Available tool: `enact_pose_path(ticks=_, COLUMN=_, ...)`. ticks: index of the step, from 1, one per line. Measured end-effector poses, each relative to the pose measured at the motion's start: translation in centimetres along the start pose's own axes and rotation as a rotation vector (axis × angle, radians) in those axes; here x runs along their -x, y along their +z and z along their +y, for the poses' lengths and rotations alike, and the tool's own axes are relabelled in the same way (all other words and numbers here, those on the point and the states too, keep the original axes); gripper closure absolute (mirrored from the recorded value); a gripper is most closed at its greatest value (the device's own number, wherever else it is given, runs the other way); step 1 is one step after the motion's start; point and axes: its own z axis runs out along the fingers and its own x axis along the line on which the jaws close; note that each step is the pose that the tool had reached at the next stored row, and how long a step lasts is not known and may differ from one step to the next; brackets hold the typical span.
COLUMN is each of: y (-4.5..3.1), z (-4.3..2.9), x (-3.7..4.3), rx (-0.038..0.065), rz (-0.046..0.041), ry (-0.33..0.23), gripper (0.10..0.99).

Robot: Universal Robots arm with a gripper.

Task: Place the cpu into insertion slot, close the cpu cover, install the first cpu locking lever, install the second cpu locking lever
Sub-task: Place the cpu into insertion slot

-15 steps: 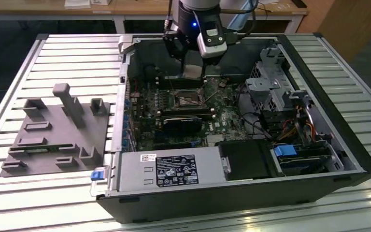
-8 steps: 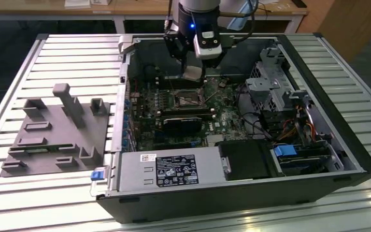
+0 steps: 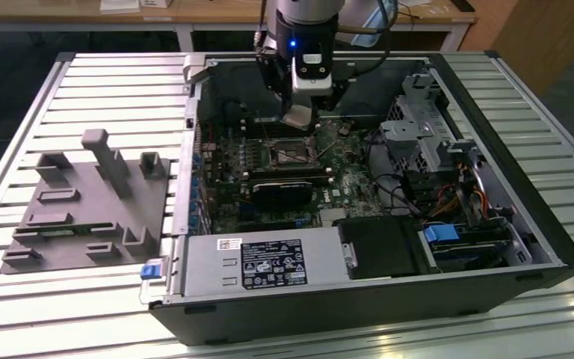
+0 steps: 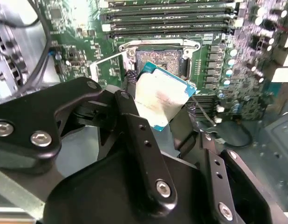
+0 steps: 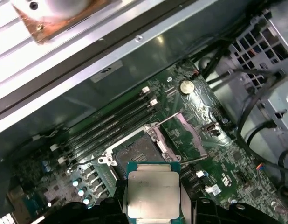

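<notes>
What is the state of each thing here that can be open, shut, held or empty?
gripper: shut on the cpu.
cpu: held above the board, not seated.
insertion slot: empty, uncovered.
cpu cover: swung open.
computer case: side open.

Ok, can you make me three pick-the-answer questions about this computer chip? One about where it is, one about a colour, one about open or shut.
1. Where is the cpu? A) on the floor B) in the gripper C) in a person's hand
2. What colour is the circuit board? A) red B) white C) green
3. The cpu cover is: A) open B) shut flat C) painted blue

Answers: 1 B, the gripper clamps it above the insertion slot. 2 C, it looks green in both wrist views. 3 A, it is flipped up beside the bare slot.
</notes>
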Motion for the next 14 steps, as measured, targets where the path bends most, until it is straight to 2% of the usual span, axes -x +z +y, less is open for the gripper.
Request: enact_pose_path(ticks=14, y=0.87, z=-0.08, x=0.0, rx=-0.001, rz=-0.023, ry=0.254, gripper=0.549)
